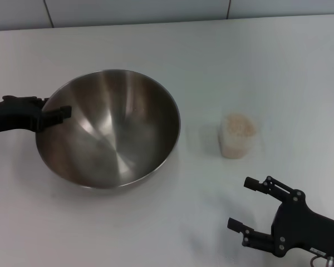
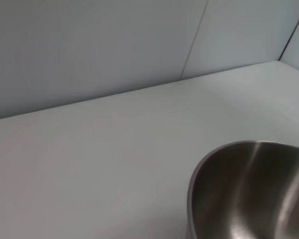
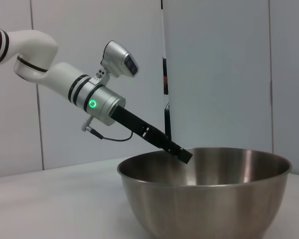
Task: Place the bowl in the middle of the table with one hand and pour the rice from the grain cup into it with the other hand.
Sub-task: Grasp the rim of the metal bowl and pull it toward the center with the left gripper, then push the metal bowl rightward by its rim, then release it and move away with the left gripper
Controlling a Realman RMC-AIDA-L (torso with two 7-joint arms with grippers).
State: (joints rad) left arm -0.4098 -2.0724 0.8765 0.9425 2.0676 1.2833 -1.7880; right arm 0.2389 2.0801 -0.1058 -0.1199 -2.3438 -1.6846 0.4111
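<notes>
My left pincer (image 1: 58,114) is closing on the bowl (image 1: 108,129) at its left rim on the table (image 1: 156,222); my right pincer (image 1: 245,204) is hovering spread open just near the grain cup (image 1: 237,136), which is standing right of the bowl, holding rice (image 1: 239,126).

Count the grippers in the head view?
2. The left gripper sits at the bowl's left rim, one finger inside. The right gripper is open over the table, near the robot, short of the cup of rice.

Silver bowl (image 1: 108,130), beige rice (image 1: 239,127), white table (image 1: 256,61).
</notes>
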